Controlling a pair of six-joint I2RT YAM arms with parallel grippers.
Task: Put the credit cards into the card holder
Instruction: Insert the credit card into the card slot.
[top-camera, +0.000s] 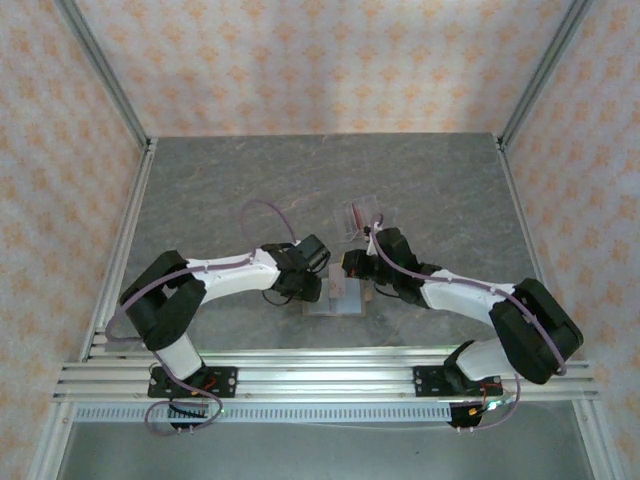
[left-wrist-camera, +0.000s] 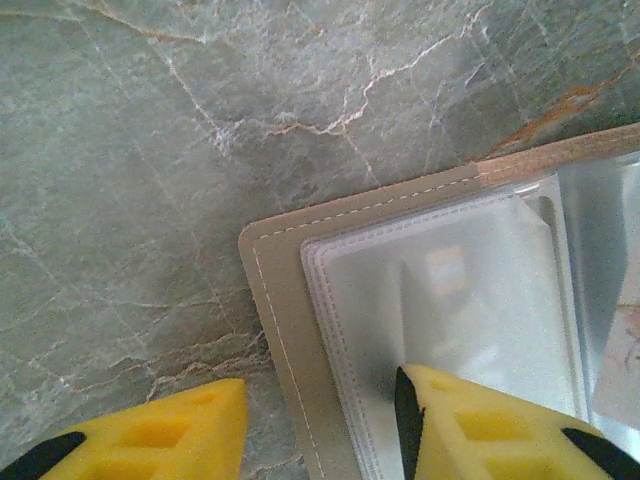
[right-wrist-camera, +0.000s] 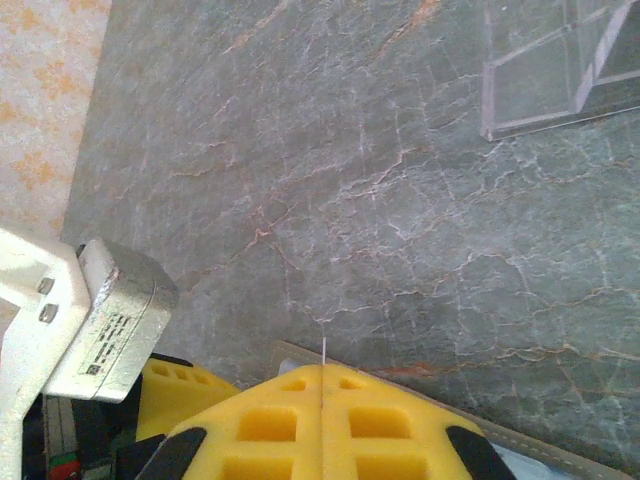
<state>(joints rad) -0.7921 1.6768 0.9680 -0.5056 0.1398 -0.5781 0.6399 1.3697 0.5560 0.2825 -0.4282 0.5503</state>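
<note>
Left gripper (left-wrist-camera: 320, 388) stands part-open, one finger over the open card holder (left-wrist-camera: 285, 320), the other over bare table (left-wrist-camera: 150, 150). Right gripper (right-wrist-camera: 322, 368) is closed flat, a thin pale edge (right-wrist-camera: 322, 350) pinched between its pads, too slight to identify. Largest item, the card holder lies flat on the table between both grippers, pale inside upward. Beyond it the clear rack (top-camera: 372, 210) holds reddish credit cards (top-camera: 353, 216).

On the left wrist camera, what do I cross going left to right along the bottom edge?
A yellow finger → marble table → tan border of the card holder → second yellow finger, over the holder's clear inner sleeve.
</note>
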